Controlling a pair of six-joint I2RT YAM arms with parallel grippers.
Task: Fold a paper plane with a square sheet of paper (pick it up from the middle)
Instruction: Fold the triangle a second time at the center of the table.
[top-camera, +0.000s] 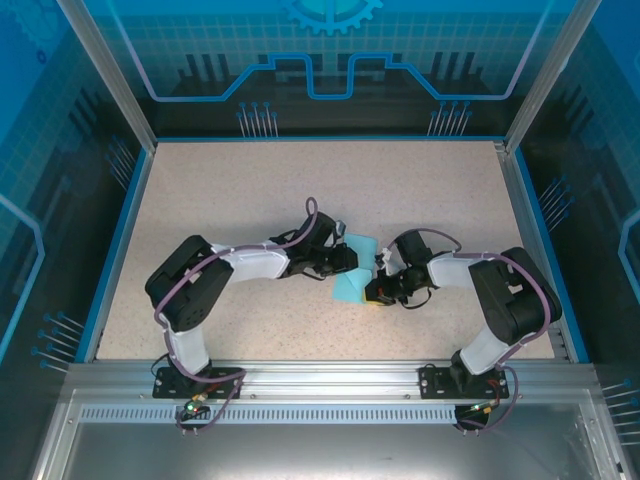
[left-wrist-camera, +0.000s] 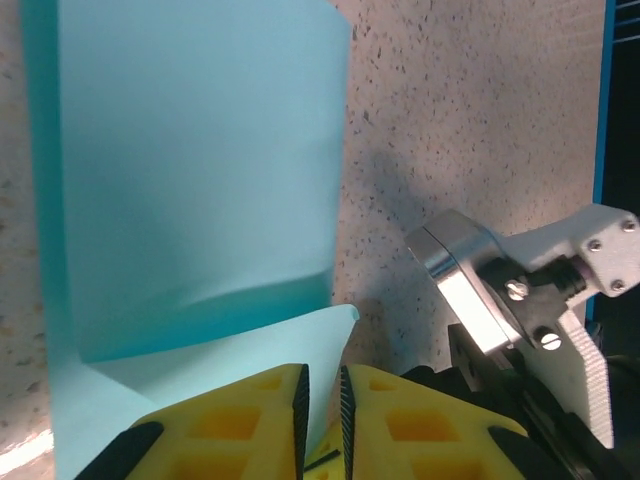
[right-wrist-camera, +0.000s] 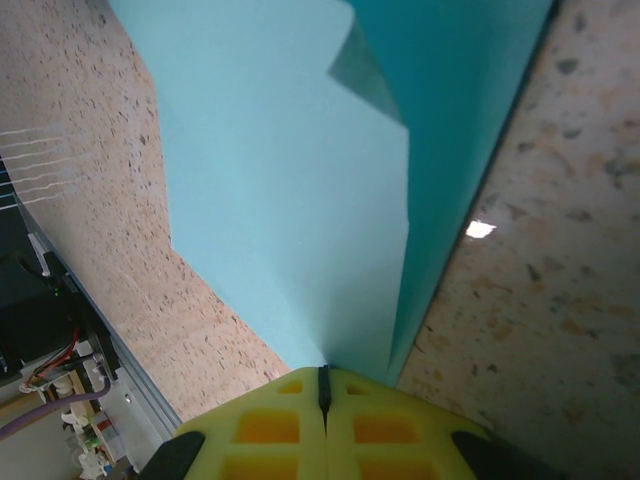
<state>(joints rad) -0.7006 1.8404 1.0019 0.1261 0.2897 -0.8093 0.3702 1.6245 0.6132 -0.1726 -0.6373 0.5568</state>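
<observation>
Top external view: the paper (top-camera: 349, 290) sits at mid-tabletop (top-camera: 230, 190), between the left hand (top-camera: 350, 262) and the right hand (top-camera: 373, 290), which meet it from opposite sides. It is creased rather than flat, with one part showing beyond the left hand and another just in front of the right hand.

Left wrist view: the left hand (left-wrist-camera: 322, 385) has its yellow fingers (left-wrist-camera: 240, 420) nearly together, with only a thin slit between them. A lower flap of the paper (left-wrist-camera: 200, 170) shows through that slit, beyond the fingers, so the hand is not clamped on it. Beyond the hand a larger panel stands up and tilts away, a fold line crossing it low down. To the hand's right, over bare speckled tabletop, is a silver and white bracket (left-wrist-camera: 480, 290).

Right wrist view: the right hand (right-wrist-camera: 323, 378) is pressed shut, and a crease of the paper (right-wrist-camera: 290, 180) comes straight down into the seam between its fingers. Ahead of the hand the sheet fans out in two layers, the darker one on the right.
</observation>
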